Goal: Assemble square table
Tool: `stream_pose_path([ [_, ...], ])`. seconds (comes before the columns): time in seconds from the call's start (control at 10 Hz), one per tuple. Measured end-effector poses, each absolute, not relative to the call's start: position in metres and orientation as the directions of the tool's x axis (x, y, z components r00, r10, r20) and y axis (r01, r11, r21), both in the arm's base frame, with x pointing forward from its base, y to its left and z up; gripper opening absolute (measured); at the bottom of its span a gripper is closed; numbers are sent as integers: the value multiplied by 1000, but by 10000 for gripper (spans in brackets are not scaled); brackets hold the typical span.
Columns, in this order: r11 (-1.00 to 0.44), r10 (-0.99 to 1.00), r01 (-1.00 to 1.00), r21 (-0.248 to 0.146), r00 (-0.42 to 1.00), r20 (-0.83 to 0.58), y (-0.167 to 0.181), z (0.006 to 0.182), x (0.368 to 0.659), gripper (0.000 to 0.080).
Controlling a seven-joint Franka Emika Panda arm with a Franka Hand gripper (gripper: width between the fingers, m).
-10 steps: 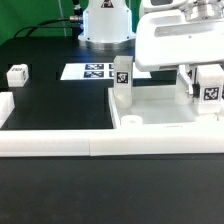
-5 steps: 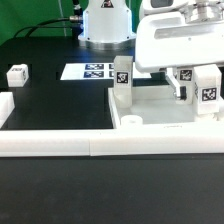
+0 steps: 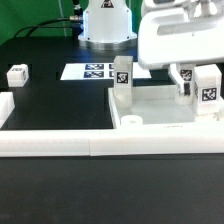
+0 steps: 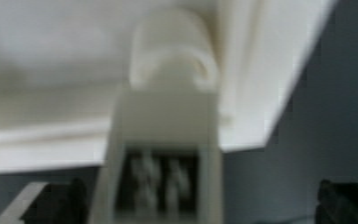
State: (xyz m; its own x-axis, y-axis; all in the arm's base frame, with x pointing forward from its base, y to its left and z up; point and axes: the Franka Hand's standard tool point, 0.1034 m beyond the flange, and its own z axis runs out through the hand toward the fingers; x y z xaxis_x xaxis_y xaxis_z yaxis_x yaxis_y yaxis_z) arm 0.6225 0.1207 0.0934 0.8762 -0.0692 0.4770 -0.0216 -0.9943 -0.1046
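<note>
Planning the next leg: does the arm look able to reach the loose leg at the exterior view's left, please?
Probably yes: the loose leg stands alone, nothing over it; the tool is open.

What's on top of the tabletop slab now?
Upright on the tabletop slab: one tagged leg at the far corner on the exterior view's left, a second leg on the right, between the fingers of the open gripper. The corner behind it holds a third leg.

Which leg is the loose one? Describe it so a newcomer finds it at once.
Start at the marker board lying flat on the black table. Toward the exterior view's left of it, alone on the black surface, sits a small white tagged leg. Unlike the three legs standing upright on the square slab, it touches no other part.
</note>
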Motion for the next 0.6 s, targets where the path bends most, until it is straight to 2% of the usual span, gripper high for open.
stream_pose_path([
  [0.1,-993,-77,-28,-111,883,462,114,102,627,649],
  [0.3,-994,-86,-41,-106,881,465,105,98,637,649],
  [0.4,-991,-85,-39,-129,924,372,108,90,632,649],
  [0.6,-986,-93,-59,-158,972,214,105,86,634,649],
])
